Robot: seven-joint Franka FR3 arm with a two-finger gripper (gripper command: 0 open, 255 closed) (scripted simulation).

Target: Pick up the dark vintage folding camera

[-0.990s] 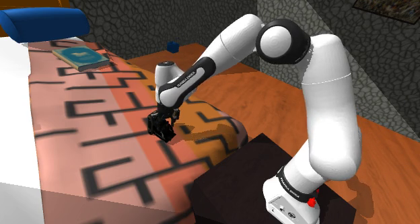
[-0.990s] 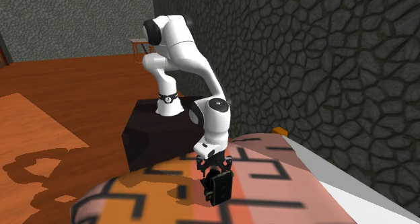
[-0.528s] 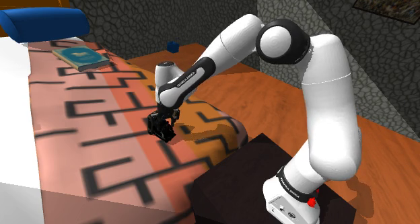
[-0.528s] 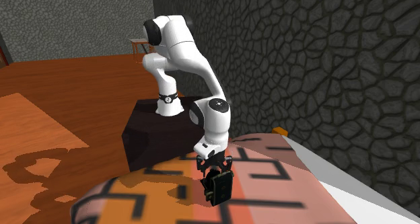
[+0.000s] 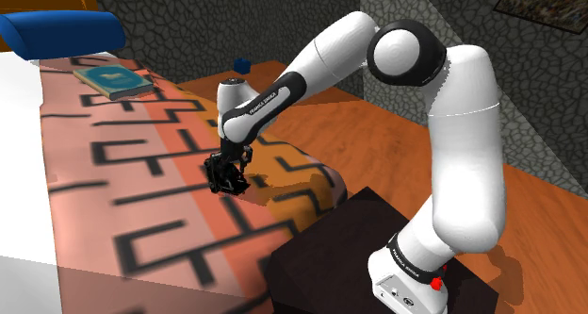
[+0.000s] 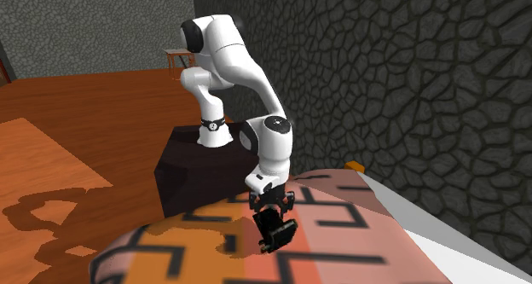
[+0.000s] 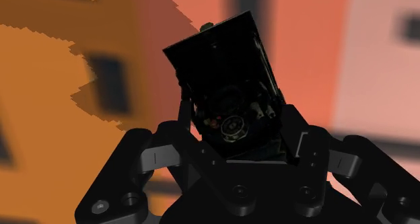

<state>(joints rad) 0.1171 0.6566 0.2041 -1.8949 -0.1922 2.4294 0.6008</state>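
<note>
The dark folding camera (image 7: 225, 95) is a black box with a small round lens on its open front. It sits clasped between the two black fingers of my gripper (image 7: 235, 132), which is shut on it. In the shoulder view the gripper (image 5: 226, 173) holds the camera (image 5: 229, 181) just above the patterned bedspread (image 5: 141, 171), near the bed's edge closest to the stand. From the second exterior view the camera (image 6: 279, 234) hangs tilted below the gripper (image 6: 271, 216).
A teal book (image 5: 113, 79) lies far up the bedspread beside a blue pillow (image 5: 61, 31). The dark stand (image 5: 367, 246) is at the shoulder view's lower right. A stone wall (image 6: 409, 95) rises close behind the bed. Orange wooden floor (image 6: 68, 154) surrounds it.
The arm has risen a little and the wrist has turned. The camera has come up off the bedspread with the gripper and now hangs tilted.
</note>
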